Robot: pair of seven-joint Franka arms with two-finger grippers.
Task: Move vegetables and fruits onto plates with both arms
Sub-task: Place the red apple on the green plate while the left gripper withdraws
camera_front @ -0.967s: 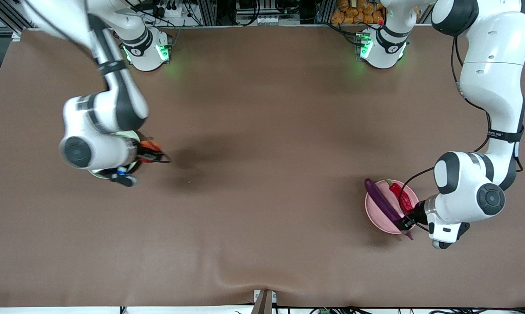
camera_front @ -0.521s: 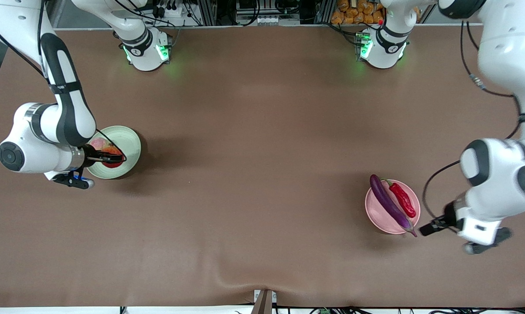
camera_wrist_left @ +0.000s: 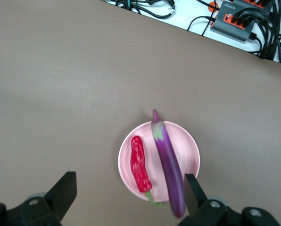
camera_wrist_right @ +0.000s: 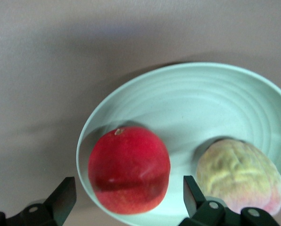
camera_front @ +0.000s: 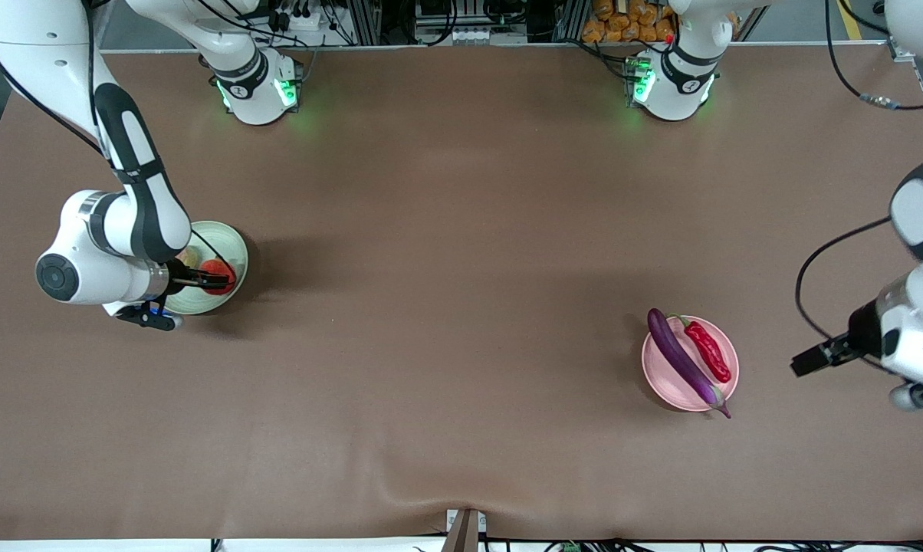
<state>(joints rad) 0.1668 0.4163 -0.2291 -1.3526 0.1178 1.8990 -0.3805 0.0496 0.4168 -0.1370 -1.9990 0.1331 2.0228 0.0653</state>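
White jointed arms [camera_front: 124,230], dark grey joint caps, black cables, green-lit bases [camera_front: 258,92].

peach [camera_front: 191,257] mostly hidden by right arm [camera_front: 116,245], left arm [camera_front: 918,322] cropped

front: high, faces bases; left wrist: over pink plate [camera_wrist_left: 126,165]; right wrist: close over green plate [camera_wrist_right: 187,99]

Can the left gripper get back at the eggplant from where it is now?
Probably yes. The left gripper is open over bare table toward the left arm's end, beside the pink plate. The eggplant lies uncovered on it, with only the chili alongside.
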